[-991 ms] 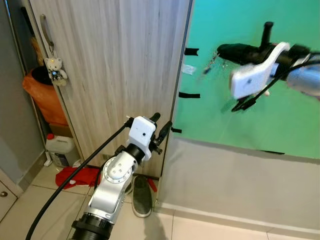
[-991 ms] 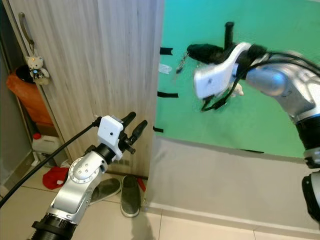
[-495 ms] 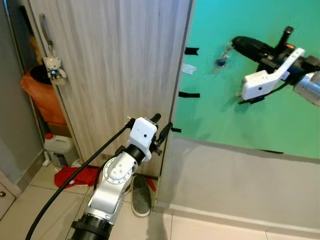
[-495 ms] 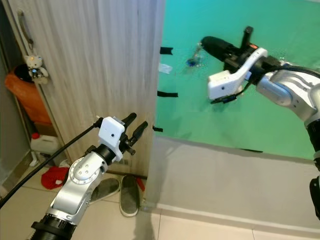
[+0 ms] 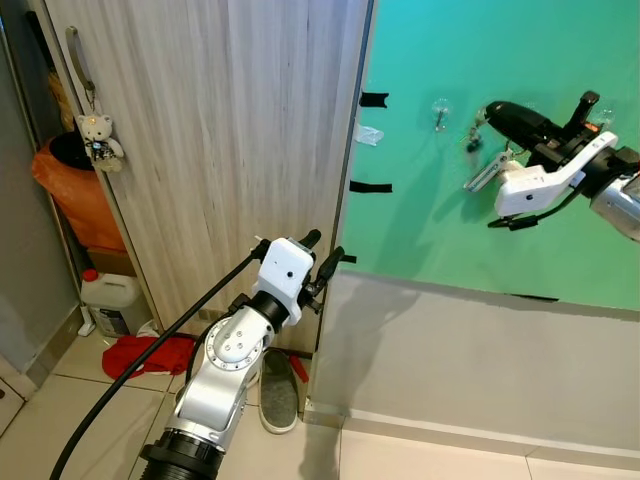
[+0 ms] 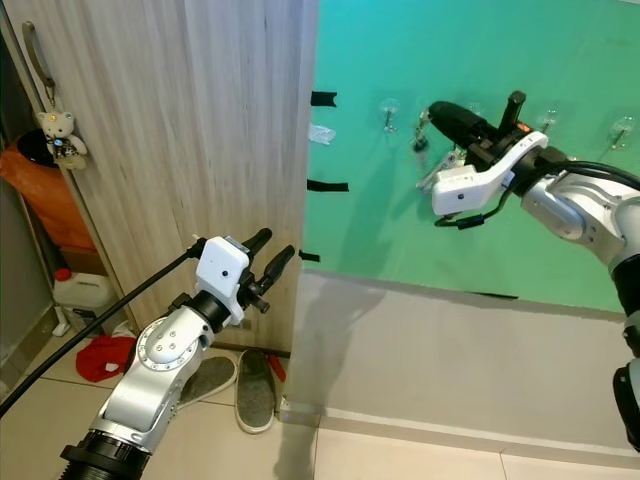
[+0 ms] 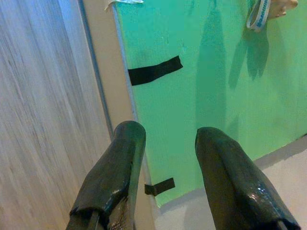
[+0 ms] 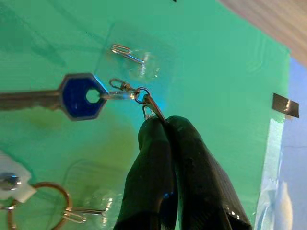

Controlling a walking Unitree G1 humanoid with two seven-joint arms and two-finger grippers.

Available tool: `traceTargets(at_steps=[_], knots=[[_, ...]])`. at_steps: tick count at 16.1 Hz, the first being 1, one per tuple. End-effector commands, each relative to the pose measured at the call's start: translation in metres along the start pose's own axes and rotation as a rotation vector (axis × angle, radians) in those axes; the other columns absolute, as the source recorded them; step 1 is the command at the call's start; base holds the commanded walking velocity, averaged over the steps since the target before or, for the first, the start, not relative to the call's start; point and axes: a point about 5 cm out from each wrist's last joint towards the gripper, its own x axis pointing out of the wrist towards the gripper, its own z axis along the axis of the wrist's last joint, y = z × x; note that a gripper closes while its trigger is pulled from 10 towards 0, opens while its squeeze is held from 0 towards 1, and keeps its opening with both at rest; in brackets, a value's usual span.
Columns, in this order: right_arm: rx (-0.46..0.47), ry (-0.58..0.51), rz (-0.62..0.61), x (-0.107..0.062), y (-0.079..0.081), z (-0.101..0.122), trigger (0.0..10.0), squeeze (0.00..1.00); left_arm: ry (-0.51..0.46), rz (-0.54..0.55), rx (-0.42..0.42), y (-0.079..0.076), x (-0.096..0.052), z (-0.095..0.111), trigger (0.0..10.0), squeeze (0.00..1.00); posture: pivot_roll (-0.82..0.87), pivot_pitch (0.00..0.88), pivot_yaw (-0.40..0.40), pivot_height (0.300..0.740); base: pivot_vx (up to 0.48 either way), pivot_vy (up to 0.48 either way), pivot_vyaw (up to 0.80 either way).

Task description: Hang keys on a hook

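- Since a second ago, the right gripper (image 5: 487, 115) has swung from a blurred pose high against the green wall (image 5: 560, 60) to a steadier one, its black fingers now pointing at a clear hook (image 5: 440, 112) stuck on that wall. The head camera has also shifted a little, so the wooden door (image 5: 220, 130) sits slightly differently in the picture.
- Left eye view: keys (image 5: 476, 132) dangle from the right fingertips, just beside the clear hook and not yet on it. The left gripper (image 5: 322, 252) is held low in front of the door edge, away from the work. A small teddy charm (image 5: 97, 138) hangs from the door handle.
- Right eye view: same scene; the keys (image 6: 422, 135) hang between the fingertips and the hook (image 6: 389, 113).
- Left wrist view: the left fingers (image 7: 115, 172) stand parted with nothing between them, facing the wall and strips of black tape (image 7: 155, 70).
- Right wrist view: the right fingers are clenched on the metal clasp of the key ring (image 8: 140, 95). A blue-headed key (image 8: 80, 96) sticks out sideways, and the ring lies just below the wire hook (image 8: 127, 52), close but apart.
- Judgement: the approach looks nearly finished; slipping the ring over the hook's tip remains.
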Motion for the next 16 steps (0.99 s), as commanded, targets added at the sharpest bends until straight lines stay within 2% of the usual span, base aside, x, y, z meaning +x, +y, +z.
traceTargets(at_steps=[1,7,9,10,11,15,16], knots=[[0.002,0.002,-0.007,0.0,0.0,-0.001,0.0,0.0,-0.018,-0.014,0.014,-0.003,0.001,0.004,10.0,0.0,-0.05,0.0,-0.061,0.74,0.0,0.0,0.0],[0.016,0.003,-0.006,0.001,0.004,-0.001,0.0,0.0,-0.018,-0.016,0.017,-0.004,0.002,0.004,10.0,0.0,-0.05,0.0,-0.062,0.74,0.0,0.0,0.0],[0.067,0.004,-0.009,0.002,0.007,0.002,0.0,0.0,-0.017,-0.018,0.018,-0.005,0.002,0.004,10.0,0.0,-0.06,0.0,-0.062,0.74,0.0,0.0,0.0],[0.215,0.032,-0.014,0.005,0.011,0.005,0.0,0.0,-0.017,-0.02,0.018,-0.005,0.002,0.004,10.0,0.0,-0.06,0.0,-0.061,0.74,0.0,0.0,0.0],[0.489,0.057,-0.006,0.01,0.017,0.014,0.0,0.0,-0.017,-0.02,0.018,-0.005,0.002,0.004,10.0,0.0,-0.06,0.0,-0.061,0.74,0.0,0.0,0.0],[0.829,0.036,0.032,0.016,0.025,0.03,0.0,0.0,-0.015,-0.02,0.017,-0.005,0.0,0.003,10.0,0.0,-0.05,0.0,-0.063,0.74,0.0,0.0,0.0],[0.966,0.0,0.064,0.017,0.024,0.035,0.0,0.0,-0.014,-0.019,0.017,-0.005,0.0,0.003,10.0,0.0,-0.05,0.0,-0.063,0.74,0.0,0.0,0.0]])
